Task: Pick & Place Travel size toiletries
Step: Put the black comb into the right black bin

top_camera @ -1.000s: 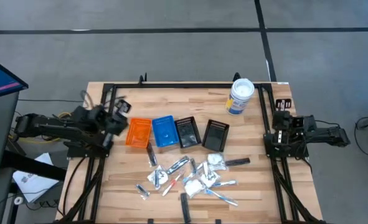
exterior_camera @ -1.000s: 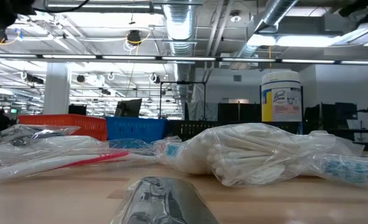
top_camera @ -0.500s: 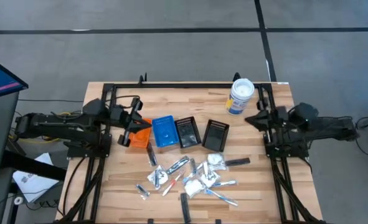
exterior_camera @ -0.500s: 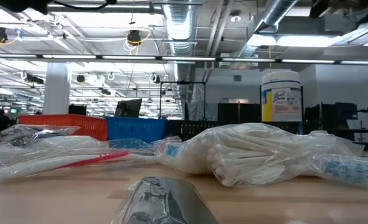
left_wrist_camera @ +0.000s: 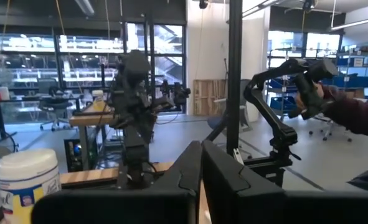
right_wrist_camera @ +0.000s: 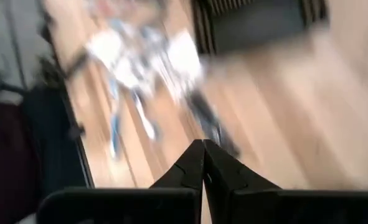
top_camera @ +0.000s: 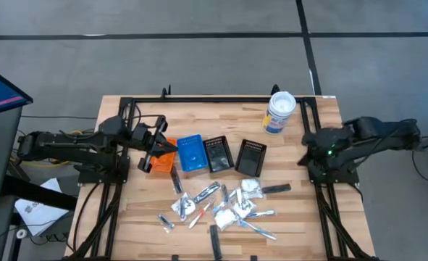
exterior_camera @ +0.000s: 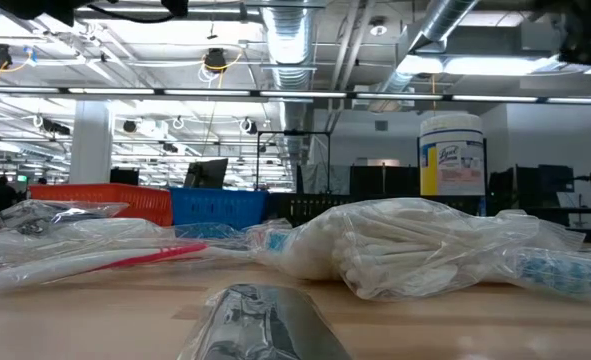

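Evidently light, crinkly and slippery, the travel size toiletries [top_camera: 221, 205] lie heaped on the desk [top_camera: 300, 225] at lower centre, untouched. A pinch across a packet's middle is advised. Left gripper [left_wrist_camera: 200, 163] and right gripper [right_wrist_camera: 203, 163]: jaws pressed together.

Left gripper [top_camera: 158, 143] closed, raised; right gripper [right_wrist_camera: 202, 163] closed.

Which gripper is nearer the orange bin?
Left. The left gripper hovers right at the orange bin; the right gripper is far off at the table's opposite edge.
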